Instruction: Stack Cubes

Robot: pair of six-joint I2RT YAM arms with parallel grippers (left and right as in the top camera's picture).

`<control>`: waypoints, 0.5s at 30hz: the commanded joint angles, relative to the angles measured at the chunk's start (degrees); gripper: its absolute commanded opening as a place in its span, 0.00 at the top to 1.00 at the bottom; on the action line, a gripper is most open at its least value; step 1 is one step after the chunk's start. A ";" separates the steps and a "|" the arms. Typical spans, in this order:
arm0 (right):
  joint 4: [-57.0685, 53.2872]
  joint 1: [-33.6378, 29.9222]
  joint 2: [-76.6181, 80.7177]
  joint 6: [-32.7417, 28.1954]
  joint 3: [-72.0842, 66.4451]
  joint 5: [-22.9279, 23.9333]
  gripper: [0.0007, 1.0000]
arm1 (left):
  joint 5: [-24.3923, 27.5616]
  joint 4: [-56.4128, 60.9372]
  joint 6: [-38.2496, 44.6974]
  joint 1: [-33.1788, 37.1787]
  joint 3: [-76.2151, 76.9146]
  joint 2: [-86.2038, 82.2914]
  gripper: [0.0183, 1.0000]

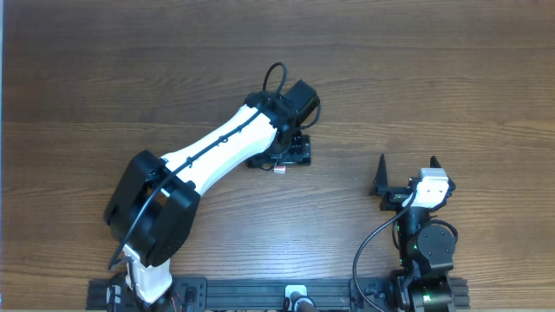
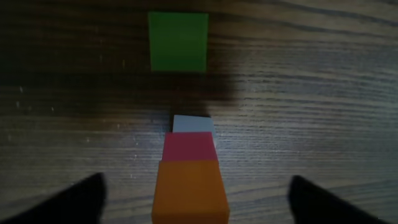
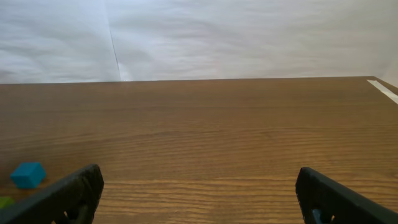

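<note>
**Left claw (image 2: 197,182) hangs spread over the cubes — green one unstacked**

Everything rests on the wooden desk (image 1: 451,78). The left arm (image 1: 217,147) reaches to the desk's middle, its claw's fingers wide apart and gripping nothing, poised above an orange cube (image 2: 190,190). The right claw (image 3: 199,174) sits near its base, fingers likewise apart and empty. The orange cube, a red cube (image 2: 188,147) and a pale grey cube (image 2: 193,123) line up touching. This is probably a three-high stack seen from above with orange on top, though a flat row can't be ruled out. A green cube (image 2: 178,42) lies alone just beyond, and a blue cube (image 3: 28,175) also lies loose. I judge the step to be between placements. The next move calls for closing squarely on the green cube, then setting it down centred — without nudging the column.
</note>
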 commanded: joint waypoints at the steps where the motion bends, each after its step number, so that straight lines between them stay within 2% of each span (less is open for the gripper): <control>1: -0.20 -0.31 -0.59 0.15 -0.28 -0.02 0.01 | 0.20 0.79 0.20 0.13 1.01 -0.72 0.00; 8: -0.20 -0.31 -0.59 0.15 -0.28 -0.02 0.01 | -2.16 0.90 -0.94 0.13 1.01 -7.41 0.00; 15: -0.20 -0.31 -0.59 0.15 -0.28 -0.02 0.01 | -9.14 2.69 -2.38 0.13 0.33 -21.14 0.00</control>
